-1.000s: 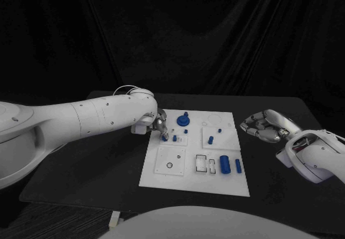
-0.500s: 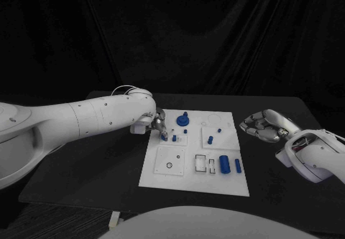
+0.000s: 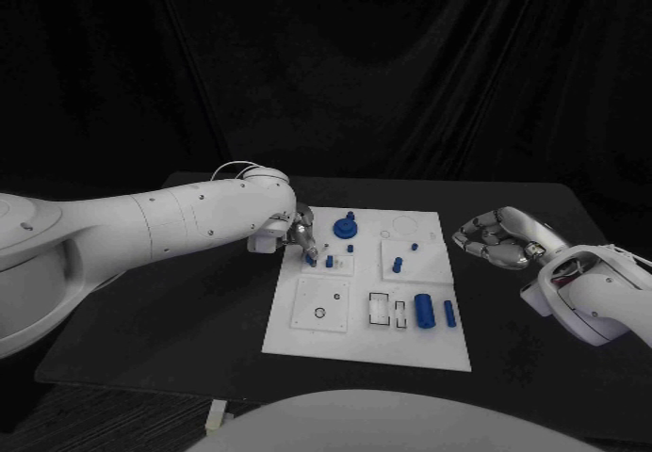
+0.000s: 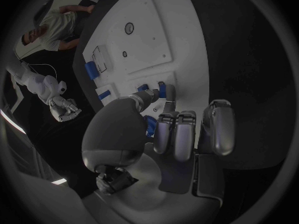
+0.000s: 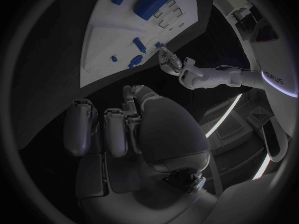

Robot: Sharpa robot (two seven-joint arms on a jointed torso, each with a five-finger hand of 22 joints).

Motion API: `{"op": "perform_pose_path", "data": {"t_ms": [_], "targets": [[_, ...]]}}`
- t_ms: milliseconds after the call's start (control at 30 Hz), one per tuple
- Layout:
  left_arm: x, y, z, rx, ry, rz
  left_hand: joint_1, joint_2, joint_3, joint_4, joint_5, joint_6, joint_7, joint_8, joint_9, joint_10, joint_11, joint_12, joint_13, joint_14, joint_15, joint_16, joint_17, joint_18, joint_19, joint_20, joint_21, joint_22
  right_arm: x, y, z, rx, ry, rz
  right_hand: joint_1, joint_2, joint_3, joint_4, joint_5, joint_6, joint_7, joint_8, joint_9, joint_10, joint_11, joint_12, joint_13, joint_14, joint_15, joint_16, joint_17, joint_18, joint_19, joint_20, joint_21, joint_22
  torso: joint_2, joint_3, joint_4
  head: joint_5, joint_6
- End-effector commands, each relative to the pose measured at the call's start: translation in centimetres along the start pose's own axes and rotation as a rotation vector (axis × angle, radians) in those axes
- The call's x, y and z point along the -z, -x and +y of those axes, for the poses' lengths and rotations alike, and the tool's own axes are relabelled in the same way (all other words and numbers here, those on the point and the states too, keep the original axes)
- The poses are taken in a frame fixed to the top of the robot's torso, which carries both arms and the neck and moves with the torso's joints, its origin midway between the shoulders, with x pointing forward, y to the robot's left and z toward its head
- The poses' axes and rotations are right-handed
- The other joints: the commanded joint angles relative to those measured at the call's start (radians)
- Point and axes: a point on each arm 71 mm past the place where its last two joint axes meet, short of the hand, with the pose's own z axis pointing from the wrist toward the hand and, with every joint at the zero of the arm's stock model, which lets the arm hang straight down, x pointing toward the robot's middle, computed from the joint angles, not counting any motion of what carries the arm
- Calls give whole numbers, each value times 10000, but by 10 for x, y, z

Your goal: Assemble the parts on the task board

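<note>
A: Working at the board's [image 3: 366, 325] far-left corner: left robot hand [image 3: 301, 233], fingertips down on a small blue peg [image 3: 311, 263]. The wrist view shows thumb and a finger closed near a peg [image 4: 161, 90]; whether they grip it or merely touch, cannot tell.

B: Right robot hand [image 3: 496, 238]?

A: Off the board's right edge, above the tabletop [image 3: 203, 311], fingers curled in, nothing in them.

B: Where are the parts?

A: Short pegs in the far-left block. Round knob [image 3: 347, 226] just beyond them. Slim peg [image 3: 399, 265] mid-right. Thick cylinder [image 3: 425, 310] and thin bar [image 3: 449, 314] lying flat near the right side, beside two rectangular slots [image 3: 389, 310]. Ring [image 3: 320, 312] on the near-left plate.

B: Handling?

A: My read: hard, light pieces, likely smooth, so they could slip or roll. Pegs are small; pinch across the shaft near its top, keep it upright. Cylinder wants a grip across its middle, from both sides. Not fragile, by the look, but easily knocked over.
</note>
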Motion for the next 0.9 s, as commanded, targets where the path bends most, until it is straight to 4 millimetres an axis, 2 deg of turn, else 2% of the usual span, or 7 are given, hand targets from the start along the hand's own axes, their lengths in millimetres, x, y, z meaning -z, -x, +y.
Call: {"op": "perform_pose_path", "data": {"t_ms": [33, 900], "targets": [[1, 0, -3, -31, -155, 87, -33, 92, 15, -93, 61, 2, -83, -39, 10, 1058, 59, 32, 2631, 1055, 52, 26, 2635, 162, -30, 5, -33, 1919, 1, -1, -1, 0, -113, -7, -73, 54, 73, -13, 31, 14, 44, -19, 15, 1064, -47, 12, 2610, 785, -72, -41, 1596, 26, 128, -64, -62, 1851, -1, 5, 1, -10, -1], [-2, 1, -8, -78, -133, 96, -77, 100, 3, -79, 71, 15, -80, -51, 7, 1058, 62, 32, 2631, 1055, 52, 26, 2635, 165, -36, 6, -44, 1915, 0, -1, -1, 2, -108, 6, -73, 54, 73, -13, 31, 14, 44, -19, 15, 1064, -47, 12, 2610, 785, -72, -41, 1596, 26, 128, -64, -62, 1851, -2, 1, 2, 25, -1]]}}
